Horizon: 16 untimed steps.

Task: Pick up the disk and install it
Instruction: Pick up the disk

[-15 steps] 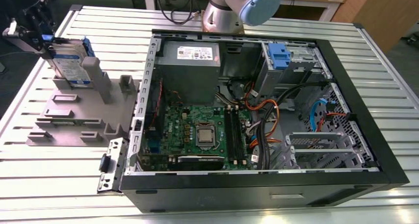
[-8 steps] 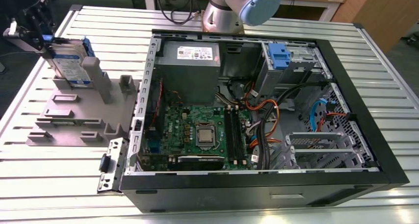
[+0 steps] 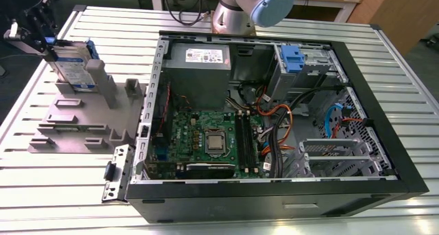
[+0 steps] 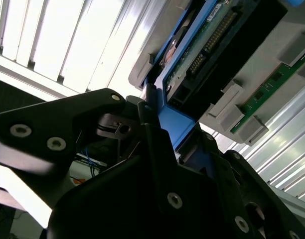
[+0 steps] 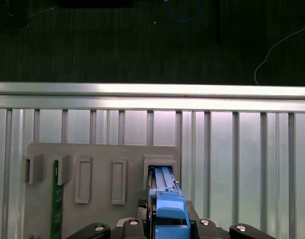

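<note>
Disk (image 3: 73, 65) upright in grey rack (image 3: 69, 126) slot, pincer (image 5: 167, 225) clamping its top

case (image 3: 274, 200) open-topped (cables (image 3: 278, 114) beside drive bay (image 3: 312, 65))

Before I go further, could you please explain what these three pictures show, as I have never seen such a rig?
This is one robot arm working at a slatted metal table. The exterior view comes from a camera off the arm; both wrist views come from cameras riding near its wrist. On the table stand an open computer case and, at the exterior view's left, a grey holder with slots. The disk, a silver hard drive with blue side rails, stands upright in that holder. The gripper is at its upper end; in the second wrist view its black fingers appear shut on a blue rail. The disk is not yet in the case.
</note>
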{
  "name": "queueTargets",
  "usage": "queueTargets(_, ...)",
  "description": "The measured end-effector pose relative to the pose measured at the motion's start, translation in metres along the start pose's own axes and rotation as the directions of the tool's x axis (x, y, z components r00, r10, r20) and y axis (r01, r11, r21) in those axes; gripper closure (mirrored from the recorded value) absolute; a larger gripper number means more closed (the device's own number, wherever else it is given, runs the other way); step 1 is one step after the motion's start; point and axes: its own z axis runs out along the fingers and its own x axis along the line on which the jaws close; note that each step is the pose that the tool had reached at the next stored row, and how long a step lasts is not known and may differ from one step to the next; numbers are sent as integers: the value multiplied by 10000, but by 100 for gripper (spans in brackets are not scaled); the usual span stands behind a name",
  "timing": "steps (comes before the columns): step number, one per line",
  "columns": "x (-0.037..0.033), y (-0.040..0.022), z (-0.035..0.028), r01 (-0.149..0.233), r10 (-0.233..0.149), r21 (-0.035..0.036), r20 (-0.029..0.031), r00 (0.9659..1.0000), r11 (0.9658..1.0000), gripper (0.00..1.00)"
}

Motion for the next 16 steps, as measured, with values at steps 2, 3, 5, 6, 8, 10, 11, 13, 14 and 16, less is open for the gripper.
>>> queueTargets(2,0,0,2,1,-1,1,0,10000,10000,63)
queueTargets(3,0,0,2,1,-1,0,0,10000,10000,63)
queueTargets(5,0,0,2,1,-1,3,1,10000,10000,63)
queueTargets(6,0,0,1,0,0,3,2,10000,10000,63)
queueTargets(8,0,0,-3,1,-1,2,1,10000,10000,63)
queueTargets(10,0,0,-6,0,0,3,1,10000,10000,63)
queueTargets(11,0,0,-8,0,0,2,1,10000,10000,63)
queueTargets(13,0,0,-13,1,-1,1,1,10000,10000,63)
queueTargets(14,0,0,-15,0,0,1,1,10000,10000,63)
queueTargets(16,0,0,-19,0,0,1,1,10000,10000,63)
